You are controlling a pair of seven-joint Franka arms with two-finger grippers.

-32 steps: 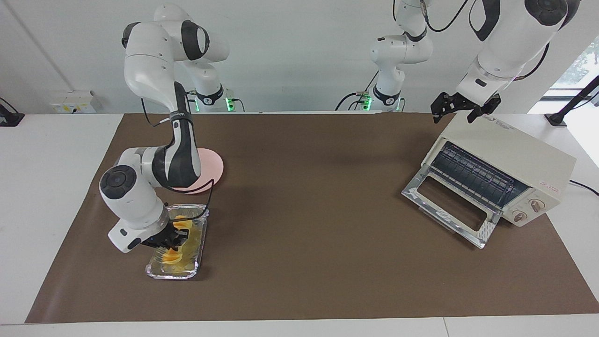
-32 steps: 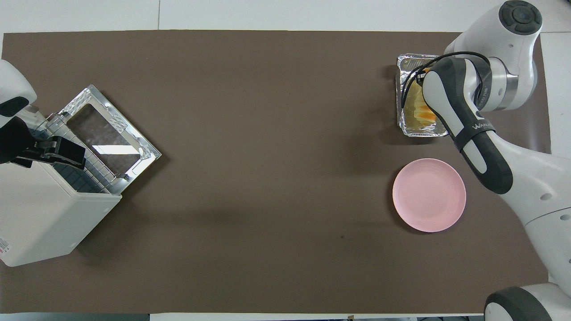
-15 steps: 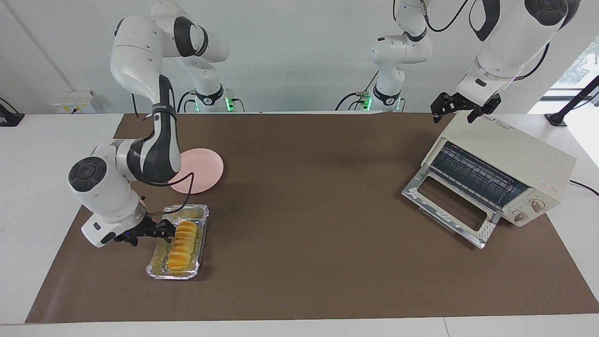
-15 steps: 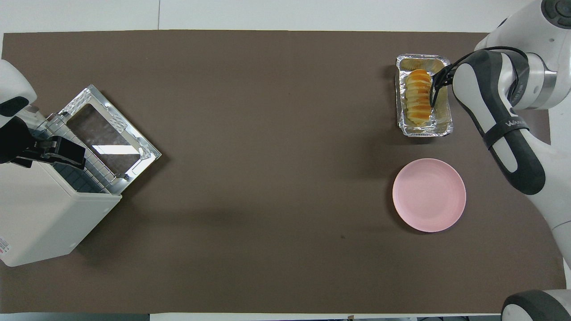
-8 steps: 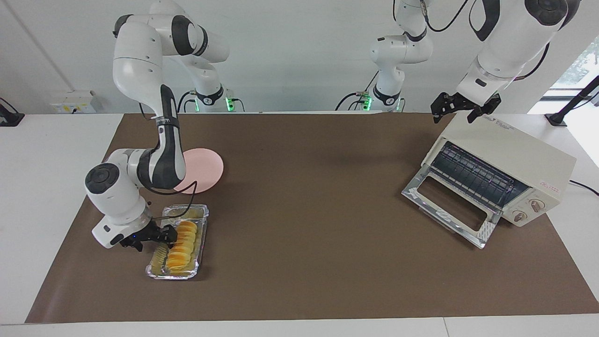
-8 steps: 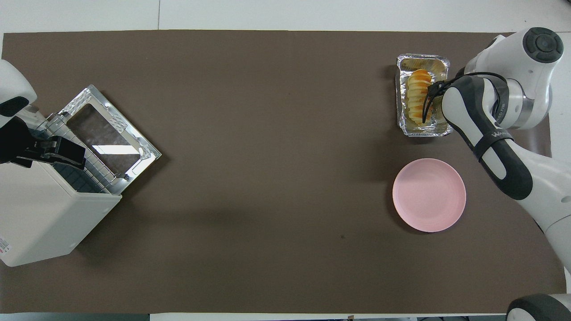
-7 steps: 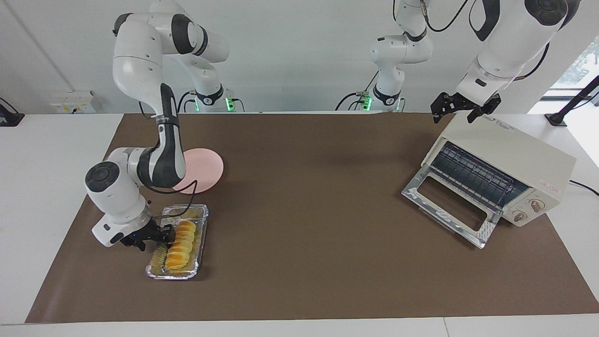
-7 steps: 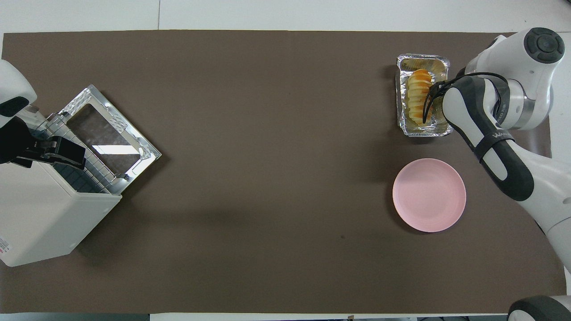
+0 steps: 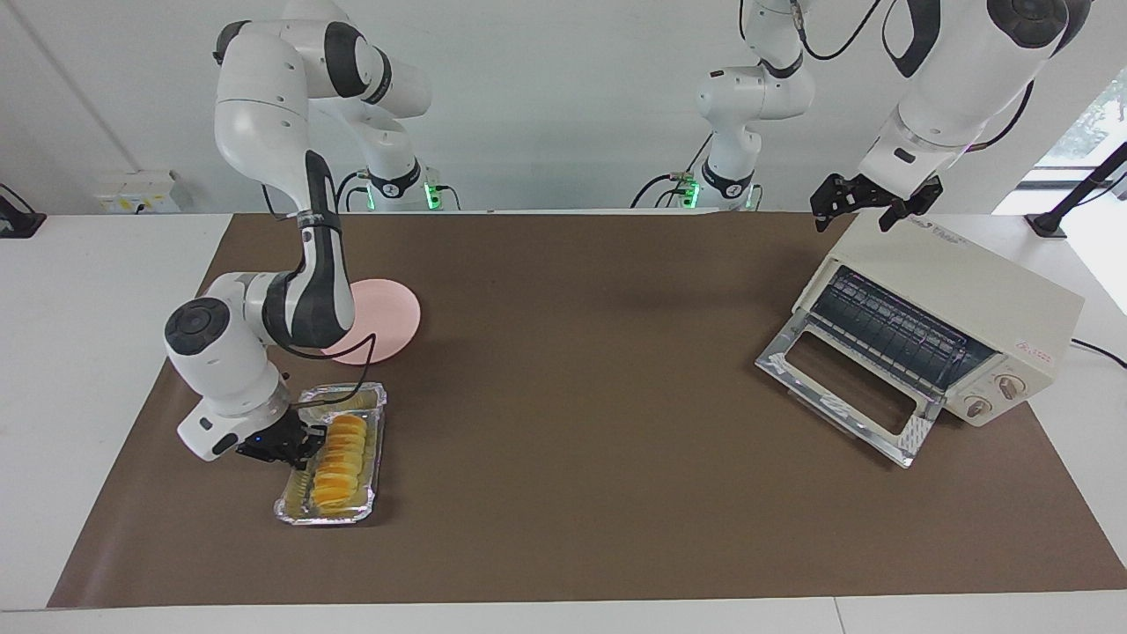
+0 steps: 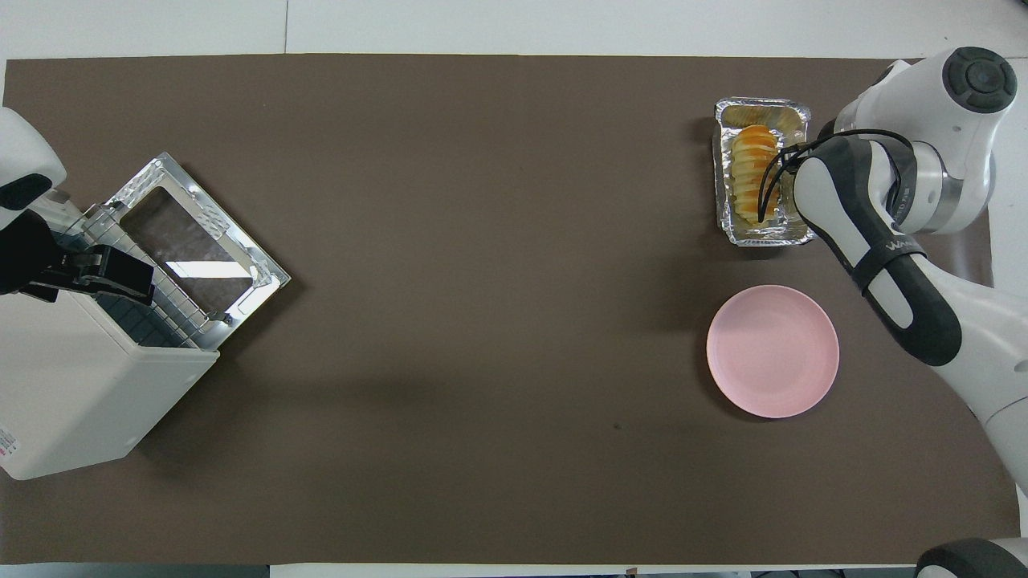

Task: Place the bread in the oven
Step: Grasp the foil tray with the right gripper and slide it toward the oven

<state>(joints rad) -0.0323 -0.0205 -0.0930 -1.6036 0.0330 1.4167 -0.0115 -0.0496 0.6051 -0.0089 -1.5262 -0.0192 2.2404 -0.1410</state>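
The pick-up step was in hand: the right gripper (image 9: 304, 440) sat at the foil tray (image 9: 374, 489), fingers clenched at the nine-o'clock side of the bread (image 9: 339, 462) (whether they truly pinched the loaf or the tray rim could not be told). Next it would likely need a lift and a carry to the open oven (image 9: 960, 304), over whose top the left gripper (image 9: 867, 204) waited, fingers spread and empty.

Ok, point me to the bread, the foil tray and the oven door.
bread (image 9: 337, 458): facing view, middle of the sliced loaf.
foil tray (image 10: 763, 106): overhead view, crinkled rim at its end farther from the robots.
oven door (image 9: 843, 394): facing view, glass pane of the dropped-open door.
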